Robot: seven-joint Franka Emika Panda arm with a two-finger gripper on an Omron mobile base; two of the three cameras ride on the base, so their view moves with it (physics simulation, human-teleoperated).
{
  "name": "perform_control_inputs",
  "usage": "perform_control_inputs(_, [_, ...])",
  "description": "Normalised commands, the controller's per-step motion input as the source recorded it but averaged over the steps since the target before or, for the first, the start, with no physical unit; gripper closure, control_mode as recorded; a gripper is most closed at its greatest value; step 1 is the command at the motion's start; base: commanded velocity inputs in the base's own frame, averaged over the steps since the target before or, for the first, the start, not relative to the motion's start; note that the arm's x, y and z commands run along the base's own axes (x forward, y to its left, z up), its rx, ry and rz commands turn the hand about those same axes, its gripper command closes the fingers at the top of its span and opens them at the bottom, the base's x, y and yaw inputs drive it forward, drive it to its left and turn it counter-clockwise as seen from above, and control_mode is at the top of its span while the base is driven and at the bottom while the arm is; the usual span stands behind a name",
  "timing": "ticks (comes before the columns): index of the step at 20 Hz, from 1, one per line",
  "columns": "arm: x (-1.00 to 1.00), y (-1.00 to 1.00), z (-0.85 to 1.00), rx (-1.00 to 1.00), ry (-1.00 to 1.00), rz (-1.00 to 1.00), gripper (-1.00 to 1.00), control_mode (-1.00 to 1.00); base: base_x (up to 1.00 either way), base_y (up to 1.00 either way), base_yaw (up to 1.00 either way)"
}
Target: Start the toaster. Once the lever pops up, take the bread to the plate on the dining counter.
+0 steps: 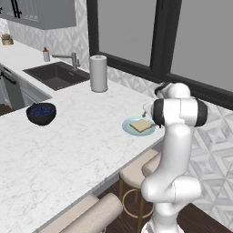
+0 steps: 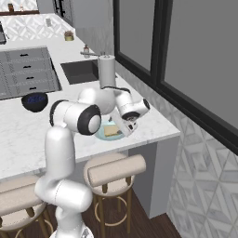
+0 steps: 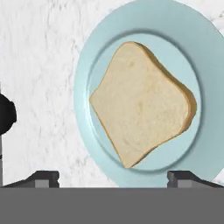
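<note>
A big window (image 1: 136, 32) with thick black frames runs along the far wall, its panes a flat grey. Below it the wall (image 1: 214, 141) is tiled in a pale grey diamond pattern. The floor (image 2: 139, 218) is dark brown wood. Beige cushioned stools (image 2: 116, 169) on wooden legs with brass rings stand along the near edge of the white marble worktop. A dark sink (image 1: 57, 74) with a silver tap (image 1: 68, 58) is set into the far worktop, near its back edge. Grey cabinets (image 1: 41, 11) hang above, and a block of grey drawers (image 2: 28, 72) with black handles stands beside the sink. Light is even and soft.
</note>
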Motion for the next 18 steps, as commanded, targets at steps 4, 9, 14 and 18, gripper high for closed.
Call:
perform_control_inputs(4, [-0.54,0.13,0.16,-0.18,0.29,-0.09,-1.0,-1.0,0.0,0.0,0.0])
perform_control_inputs(9, [-0.98,0.39,0.14,-0.24,-0.03,-0.01,-1.0,-1.0,0.0,0.0,0.0])
perform_control_inputs(14, [-1.0,0.43,0.23,-0.26,-0.24,0.0,-1.0,-1.0,0.0,0.0,0.0])
perform_control_inputs(18, [-1.0,0.36,0.33,-0.23,-0.24,0.0,-1.0,-1.0,0.0,0.0,0.0])
